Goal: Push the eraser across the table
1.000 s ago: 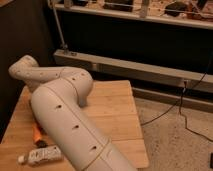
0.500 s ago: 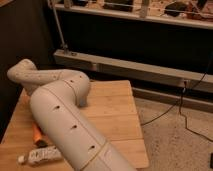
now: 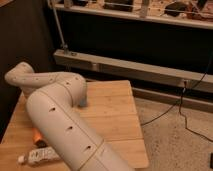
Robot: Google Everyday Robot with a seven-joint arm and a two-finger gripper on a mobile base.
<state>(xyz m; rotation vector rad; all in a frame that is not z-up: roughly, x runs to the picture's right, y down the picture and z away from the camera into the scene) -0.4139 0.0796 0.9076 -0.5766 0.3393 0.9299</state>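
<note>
The arm (image 3: 65, 130) sprawls over the pale plank counter (image 3: 112, 107) and hides the gripper somewhere behind its thick near link, toward 8 o'clock; whether it is open or closed cannot be told. At the counter's 7 o'clock corner lies a pale oblong item (image 3: 44, 156), its markings unreadable, just beside a small orange piece (image 3: 36, 134). Which is the eraser is unclear.

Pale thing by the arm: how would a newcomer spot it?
On the table, look at the near left corner beside the arm. The pale thing lies flat, long and whitish, below a small orange thing. The gripper is out of sight.
</note>
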